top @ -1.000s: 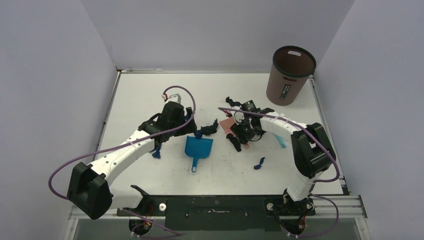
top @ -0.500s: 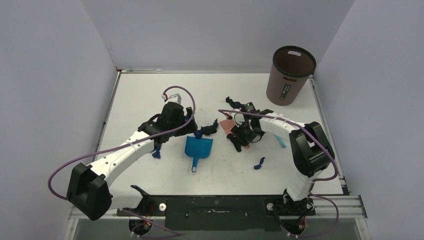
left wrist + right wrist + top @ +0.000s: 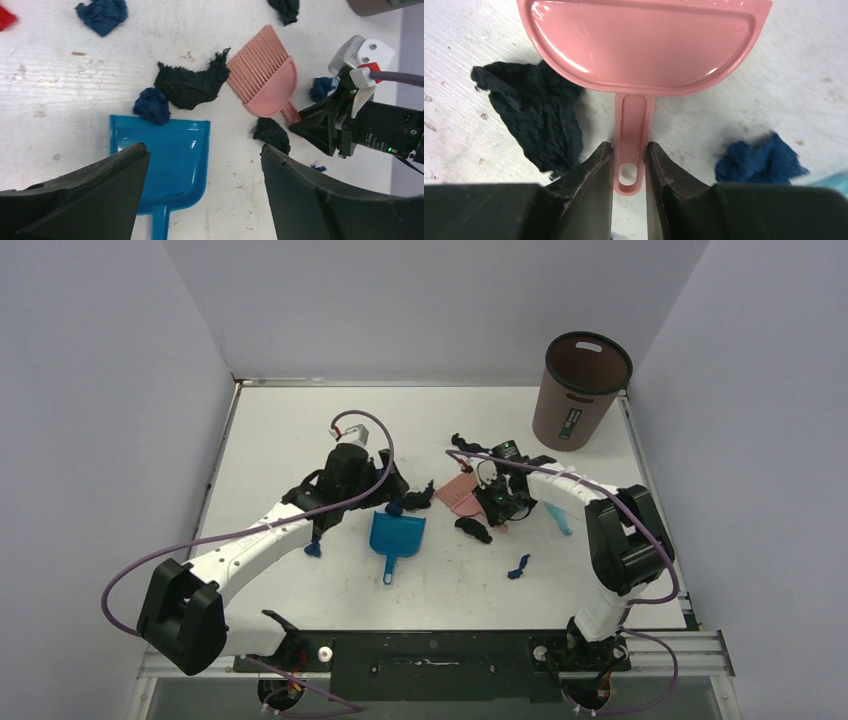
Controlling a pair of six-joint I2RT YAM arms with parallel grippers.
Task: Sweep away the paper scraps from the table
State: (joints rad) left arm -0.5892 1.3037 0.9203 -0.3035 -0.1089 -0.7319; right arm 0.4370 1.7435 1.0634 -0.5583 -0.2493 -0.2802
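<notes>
Gripping the pink hand brush (image 3: 644,45) only by the very end of its thin handle, the right gripper (image 3: 630,150) had its fingers pressed against both sides, just above the hanging hole. With so short a hold, the brush would likely twist or slip out once its bristles dragged on the table (image 3: 290,430).

A black scrap (image 3: 534,120) lay just beside one finger, and a dark-blue scrap (image 3: 761,160) lay near the other. Either could be caught and carried off by the gripper rather than swept.

The left gripper (image 3: 203,148) hung spread wide above the blue dustpan (image 3: 165,155) and held nothing. An unheld pan would probably slide away when anything was pushed against its lip.

The paper scraps (image 3: 192,85) were scattered about the middle of the table, most of them between brush and pan. One dark-blue ball (image 3: 152,105) touched the pan's lip. Others lay apart, toward the near edge and the left and right sides. Being light, they might be flicked past the pan by a quick stroke. The two arms also worked close together, so a wide sweep risked a knock between them.

As for writing, the brown waste bin (image 3: 580,390) at the far right corner carried a dark sticker (image 3: 570,423), too small to read. Brush and dustpan showed no legible marking.
</notes>
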